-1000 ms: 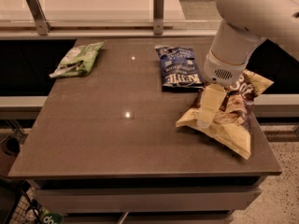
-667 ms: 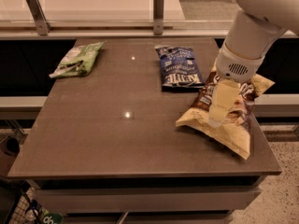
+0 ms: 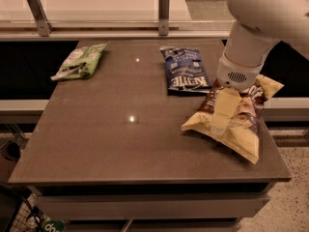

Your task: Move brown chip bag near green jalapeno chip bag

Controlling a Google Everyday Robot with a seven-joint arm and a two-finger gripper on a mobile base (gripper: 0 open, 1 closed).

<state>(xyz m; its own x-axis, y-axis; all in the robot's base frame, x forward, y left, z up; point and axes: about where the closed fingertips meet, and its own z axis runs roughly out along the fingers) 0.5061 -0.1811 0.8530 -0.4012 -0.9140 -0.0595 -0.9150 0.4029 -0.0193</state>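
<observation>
The brown chip bag (image 3: 244, 124) lies crinkled at the table's right edge, brown in the middle with pale yellow ends. My gripper (image 3: 223, 111) reaches down from the white arm (image 3: 251, 37) onto the bag's middle and hides part of it. The green jalapeno chip bag (image 3: 81, 62) lies flat at the far left corner of the table, well away from the brown bag.
A dark blue Kettle bag (image 3: 184, 70) lies at the back of the table, just left of my arm. Two metal posts (image 3: 164, 6) and a rail stand behind the brown table (image 3: 106, 144). The bag's right end overhangs the table's edge.
My arm has shifted a little to the right and settled over the brown bag. None of the bags has moved.
</observation>
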